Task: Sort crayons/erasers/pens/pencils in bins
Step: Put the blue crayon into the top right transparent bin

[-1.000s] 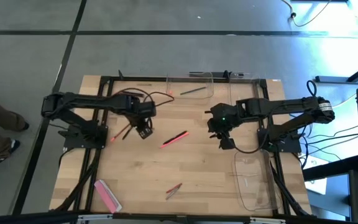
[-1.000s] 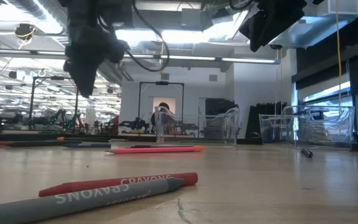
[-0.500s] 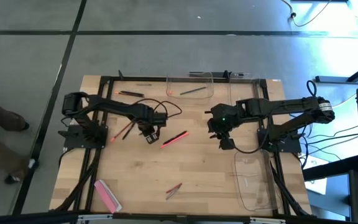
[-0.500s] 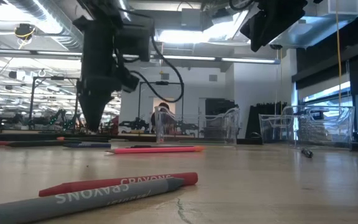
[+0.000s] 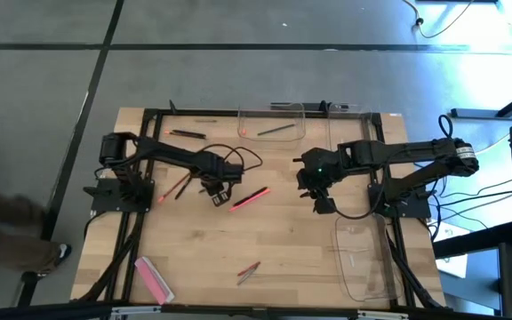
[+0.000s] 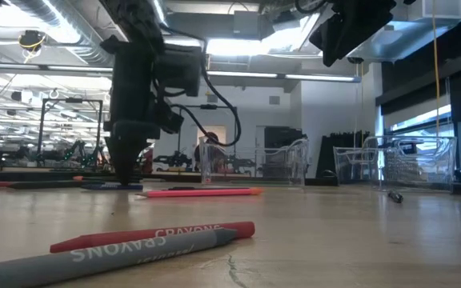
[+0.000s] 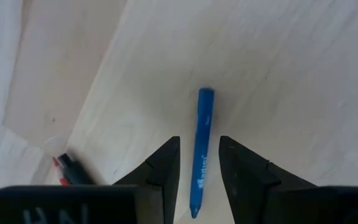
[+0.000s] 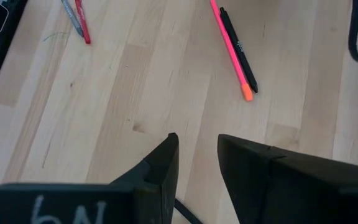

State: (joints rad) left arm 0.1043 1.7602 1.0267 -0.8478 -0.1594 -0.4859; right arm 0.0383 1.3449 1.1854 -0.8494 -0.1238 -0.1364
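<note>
From above: left gripper (image 5: pixel 219 191) is down mid-table; right gripper (image 5: pixel 321 197) waits near a bin (image 5: pixel 363 267) that looks empty; far bin (image 5: pixel 271 124) has a dark stick and a small orange bit; eraser (image 5: pixel 152 278) lies loose by the near edge. Low view: two crayons (image 6: pixel 134 242) unsorted up front. Left wrist: fingers (image 7: pixel 163 168) spread around a blue crayon (image 7: pixel 201 149), not pinched yet. Right wrist: jaws partly apart, holding nothing; so most sorting's left, I'd say.

Table (image 5: pixel 283 240) is pale wood, matt, with visible grain. Bins (image 5: pixel 272 121) are clear glossy plastic, frame bars (image 5: pixel 133 253) at 9 o'clock matt black metal. Crayons (image 6: pixel 146 237) wear dull paper wrappers.
</note>
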